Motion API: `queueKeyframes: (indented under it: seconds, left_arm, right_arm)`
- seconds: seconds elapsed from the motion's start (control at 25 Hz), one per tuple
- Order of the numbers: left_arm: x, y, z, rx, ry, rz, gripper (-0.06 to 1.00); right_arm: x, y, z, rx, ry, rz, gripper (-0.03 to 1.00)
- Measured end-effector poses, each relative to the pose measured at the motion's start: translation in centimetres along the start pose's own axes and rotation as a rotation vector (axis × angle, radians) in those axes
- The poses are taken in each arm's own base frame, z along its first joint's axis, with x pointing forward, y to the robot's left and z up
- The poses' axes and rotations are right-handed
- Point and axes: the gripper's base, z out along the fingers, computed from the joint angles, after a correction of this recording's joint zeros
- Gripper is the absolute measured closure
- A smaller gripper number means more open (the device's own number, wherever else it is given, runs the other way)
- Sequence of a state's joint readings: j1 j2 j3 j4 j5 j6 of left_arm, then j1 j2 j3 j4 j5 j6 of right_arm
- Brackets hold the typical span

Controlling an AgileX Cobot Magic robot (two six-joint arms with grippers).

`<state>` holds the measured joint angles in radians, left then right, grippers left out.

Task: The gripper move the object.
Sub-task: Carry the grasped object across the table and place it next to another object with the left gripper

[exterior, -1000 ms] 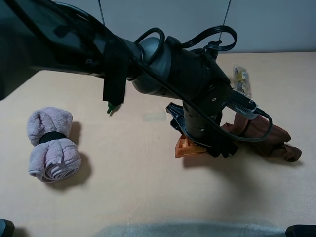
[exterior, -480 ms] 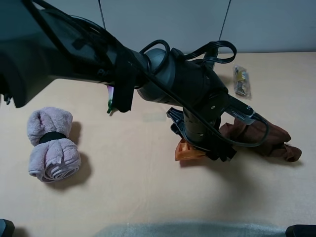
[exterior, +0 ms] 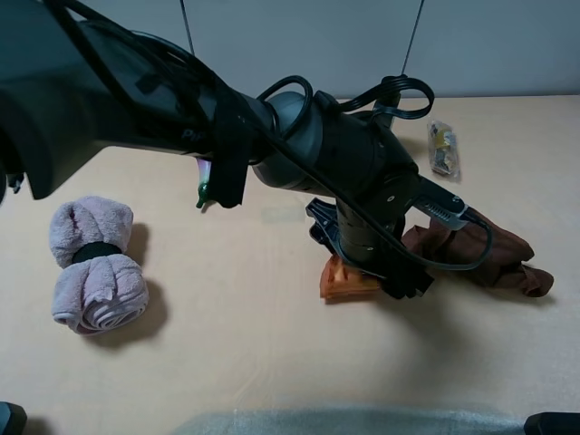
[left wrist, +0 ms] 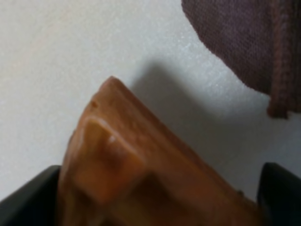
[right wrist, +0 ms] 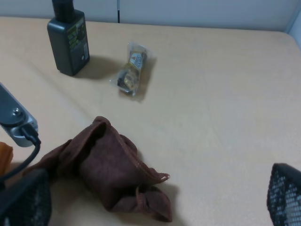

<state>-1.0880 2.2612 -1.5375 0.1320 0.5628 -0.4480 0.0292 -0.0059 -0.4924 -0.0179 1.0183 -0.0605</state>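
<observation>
Since a second ago the left arm has shifted and its tool (exterior: 367, 261) has come down a little, bringing the waffle wedge (exterior: 347, 283) slightly lower in the high view. The wedge now sits on the counter (exterior: 254, 344) just beside the brown cloth (exterior: 476, 249), on the side away from the snack packet (exterior: 443, 148). In the left wrist view a black fingertip stands at each side of the wedge. The picture is blurred, so I cannot tell whether they clamp it or merely flank it. The right tool (right wrist: 153, 197) hangs near the cloth with its fingers wide apart, holding nothing. A rolled towel (exterior: 95, 265) lies well apart from the cloth.
</observation>
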Motion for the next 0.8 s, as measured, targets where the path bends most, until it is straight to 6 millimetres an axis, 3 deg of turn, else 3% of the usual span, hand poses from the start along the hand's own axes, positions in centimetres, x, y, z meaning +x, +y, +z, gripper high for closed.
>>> queueKeyframes:
  seconds: [0.16,0.52,0.8]
  left_arm:
    - [0.0,0.0,0.0,0.0,0.0,0.0,0.03]
    - [0.0,0.0,-0.1,0.001,-0.002,0.0,0.01]
    - [-0.4,0.0,-2.0,0.008,-0.025,-0.004,0.01]
  right_arm:
    - [0.0,0.0,0.0,0.0,-0.001,0.0,0.28]
    - [0.0,0.0,0.0,0.0,-0.001,0.0,0.28]
    - [0.0,0.0,0.0,0.0,-0.001,0.0,0.28]
